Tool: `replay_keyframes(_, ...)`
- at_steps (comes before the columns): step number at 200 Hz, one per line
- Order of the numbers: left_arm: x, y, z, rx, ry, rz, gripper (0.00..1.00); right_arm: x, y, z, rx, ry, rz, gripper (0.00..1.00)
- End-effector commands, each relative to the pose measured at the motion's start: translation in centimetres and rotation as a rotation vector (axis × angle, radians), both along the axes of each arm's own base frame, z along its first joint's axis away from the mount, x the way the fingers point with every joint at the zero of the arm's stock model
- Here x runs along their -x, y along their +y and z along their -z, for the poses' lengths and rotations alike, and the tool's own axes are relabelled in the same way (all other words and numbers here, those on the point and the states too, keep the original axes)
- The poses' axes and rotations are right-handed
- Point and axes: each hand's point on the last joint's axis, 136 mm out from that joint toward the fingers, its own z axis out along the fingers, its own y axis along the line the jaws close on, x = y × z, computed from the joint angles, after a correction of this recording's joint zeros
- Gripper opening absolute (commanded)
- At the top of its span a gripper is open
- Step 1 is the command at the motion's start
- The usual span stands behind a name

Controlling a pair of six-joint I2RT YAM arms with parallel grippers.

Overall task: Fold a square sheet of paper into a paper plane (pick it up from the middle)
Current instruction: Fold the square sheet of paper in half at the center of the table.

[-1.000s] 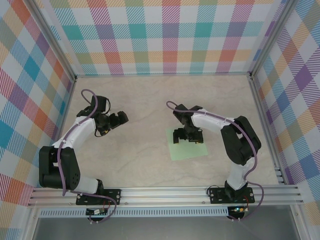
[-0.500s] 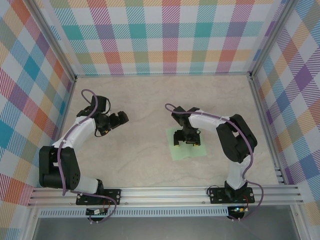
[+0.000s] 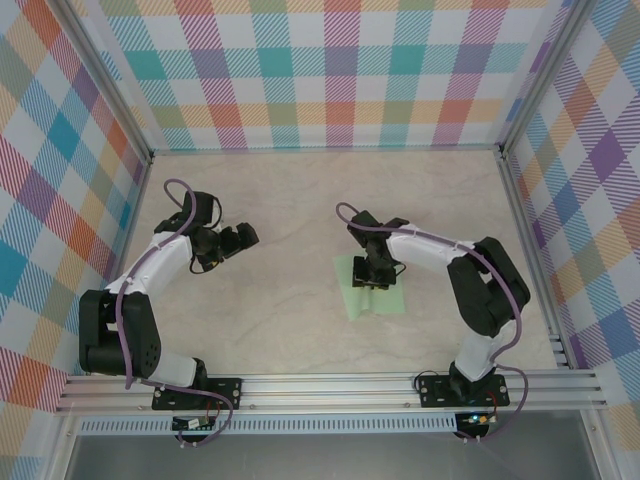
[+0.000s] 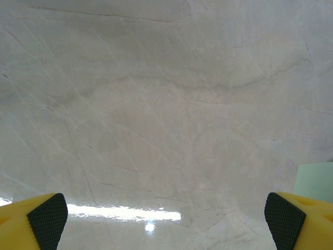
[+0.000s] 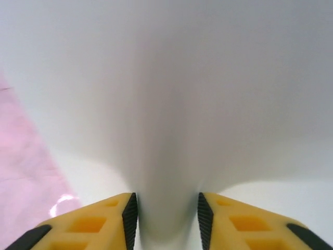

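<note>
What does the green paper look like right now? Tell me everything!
The pale mint-green square sheet of paper is thin, plain and unmarked. It lies on the beige marble-look table, right of centre. The right end effector pinches its middle, so a soft ridge stands up between the yellow fingers while the outer parts rest on the table.

"How many papers do you see?"
"One pale green square sheet of thin paper (image 3: 388, 300)."
"And robot arms?"
"Two white and black robot arms: a left arm (image 3: 160, 262) and a right arm (image 3: 430, 243)."
"Tables?"
"One pale stone-look table (image 3: 280, 200)."
</note>
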Motion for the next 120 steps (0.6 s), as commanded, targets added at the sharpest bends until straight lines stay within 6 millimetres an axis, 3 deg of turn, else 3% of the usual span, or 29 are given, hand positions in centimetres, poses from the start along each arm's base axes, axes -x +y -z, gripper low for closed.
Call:
replay_keyframes(1, -0.3, -1.4, -0.5, 0.056, -0.013, 0.010, 1.00, -0.8, 3.2, -2.7, -0.196, -0.061, 0.004, 0.27)
replay_keyframes(22, 0.3, -2.6, 0.0, 0.080, -0.008, 0.024, 1.00, -0.9, 4.5, -4.1, -0.297, -0.091, 0.004, 0.19)
replay_keyframes(75, 2.0, -7.4, 0.4, 0.189, -0.062, 0.061, 0.99, 0.4, 7.5, -7.8, -0.572, -0.098, -0.047, 0.21)
replay_keyframes(94, 2.0, -9.0, -0.7, 0.226, -0.124, 0.072, 0.99, 0.7, 8.4, -8.9, -0.679, -0.077, -0.051, 0.23)
replay_keyframes(120, 2.0, -10.4, -1.9, 0.250, -0.190, 0.084, 0.99, 0.6, 8.4, -8.6, -0.738, -0.043, -0.023, 0.24)
